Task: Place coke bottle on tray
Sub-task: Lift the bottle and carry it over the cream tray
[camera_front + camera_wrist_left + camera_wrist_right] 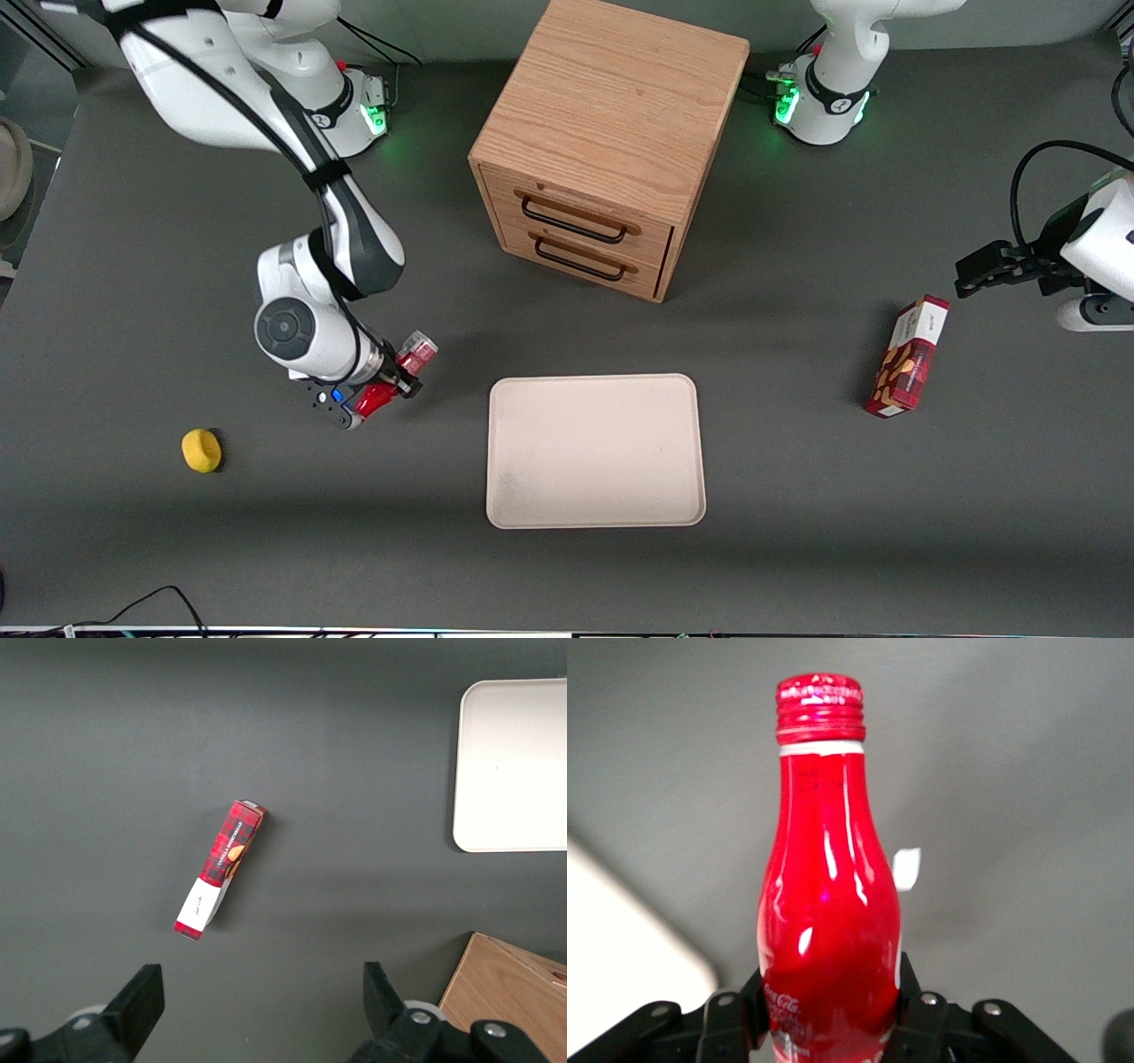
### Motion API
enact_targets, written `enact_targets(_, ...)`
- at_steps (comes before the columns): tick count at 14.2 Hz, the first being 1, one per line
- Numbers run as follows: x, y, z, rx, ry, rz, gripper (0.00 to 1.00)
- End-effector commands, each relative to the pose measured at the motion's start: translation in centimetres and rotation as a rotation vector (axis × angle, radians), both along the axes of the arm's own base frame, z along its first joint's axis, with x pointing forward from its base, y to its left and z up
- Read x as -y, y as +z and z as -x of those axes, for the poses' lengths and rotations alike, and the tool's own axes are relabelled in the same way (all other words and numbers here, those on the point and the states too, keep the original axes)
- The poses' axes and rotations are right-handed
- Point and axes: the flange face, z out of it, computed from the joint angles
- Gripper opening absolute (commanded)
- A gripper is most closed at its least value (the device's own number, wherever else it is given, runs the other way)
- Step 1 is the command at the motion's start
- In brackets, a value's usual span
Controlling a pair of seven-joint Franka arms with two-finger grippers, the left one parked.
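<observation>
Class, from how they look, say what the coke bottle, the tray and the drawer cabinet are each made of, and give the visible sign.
Coke bottle, held in the gripper beside the tray: probably painted metal, glossy red with sharp highlights and a ridged cap. Tray: likely plastic, matte cream, smooth with rounded corners. Drawer cabinet: wood or wood veneer, visible grain, with dark handles.

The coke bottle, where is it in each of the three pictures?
Front view: coke bottle held in the gripper, lying tilted, beside the tray, toward the working arm's end.
Right wrist view: coke bottle fills the middle, jaws clamped on its body.
Left wrist view: not in it.
Shared landmark: the cream tray.
</observation>
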Motion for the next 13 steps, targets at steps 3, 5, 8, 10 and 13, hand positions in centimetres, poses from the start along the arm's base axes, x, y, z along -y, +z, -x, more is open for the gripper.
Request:
enact_targets(3,-5.1,11.4,-2.9,0.100,0.211,-0.080,0.00)
enact_targets(5,-6.7,12.9,-4.1,0.142,0.297,-0.127,0.00)
enact_targets(8,-12.1,9.4,-5.4,0.136,0.375,-0.222,0.00)
enact_targets(10,-13.7,5.7,-6.1,0.144,0.387,-0.253,0.00)
enact_targets(13,-14.7,-1.3,-6.4,0.142,0.521,-0.265,0.00)
